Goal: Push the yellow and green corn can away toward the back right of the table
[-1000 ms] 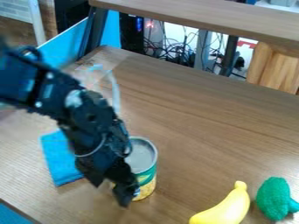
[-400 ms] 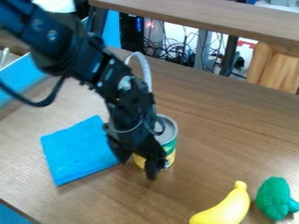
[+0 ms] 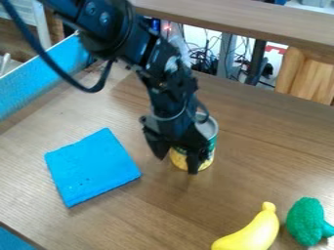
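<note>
Tin can (image 3: 209, 129) seems to be pushed by the fingers (image 3: 193, 163), right of the blue cloth (image 3: 91, 168) and left of the banana (image 3: 256, 232); it is not grabbed, but moving toward the back right.

Cloth (image 3: 93, 168) left of can (image 3: 209, 129) — banana (image 3: 253, 231) before can, rightward — broccoli (image 3: 306, 220) right of banana; all on table (image 3: 274, 151).
</note>
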Motion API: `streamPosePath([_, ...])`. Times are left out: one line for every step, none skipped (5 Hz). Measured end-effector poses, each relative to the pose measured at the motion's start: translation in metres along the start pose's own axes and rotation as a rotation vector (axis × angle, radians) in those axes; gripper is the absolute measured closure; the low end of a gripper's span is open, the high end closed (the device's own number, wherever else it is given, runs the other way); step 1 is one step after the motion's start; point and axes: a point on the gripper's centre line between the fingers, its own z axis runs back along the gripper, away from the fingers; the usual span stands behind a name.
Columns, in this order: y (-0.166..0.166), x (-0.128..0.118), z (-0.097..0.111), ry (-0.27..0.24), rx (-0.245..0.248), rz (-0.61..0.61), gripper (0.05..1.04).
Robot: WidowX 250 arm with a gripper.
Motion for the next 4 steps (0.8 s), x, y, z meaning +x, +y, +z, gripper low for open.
streamPosePath([-0.001,0.019,-0.009,0.01,0.007,0.014,0.083])
streamPosePath([0.0,0.033,-0.02,0.026,0.018,0.023,0.083])
streamPosePath([0.0,0.037,-0.022,0.024,0.02,0.027,0.083])
streamPosePath([-0.001,0.021,-0.01,0.028,-0.003,0.008,0.083])
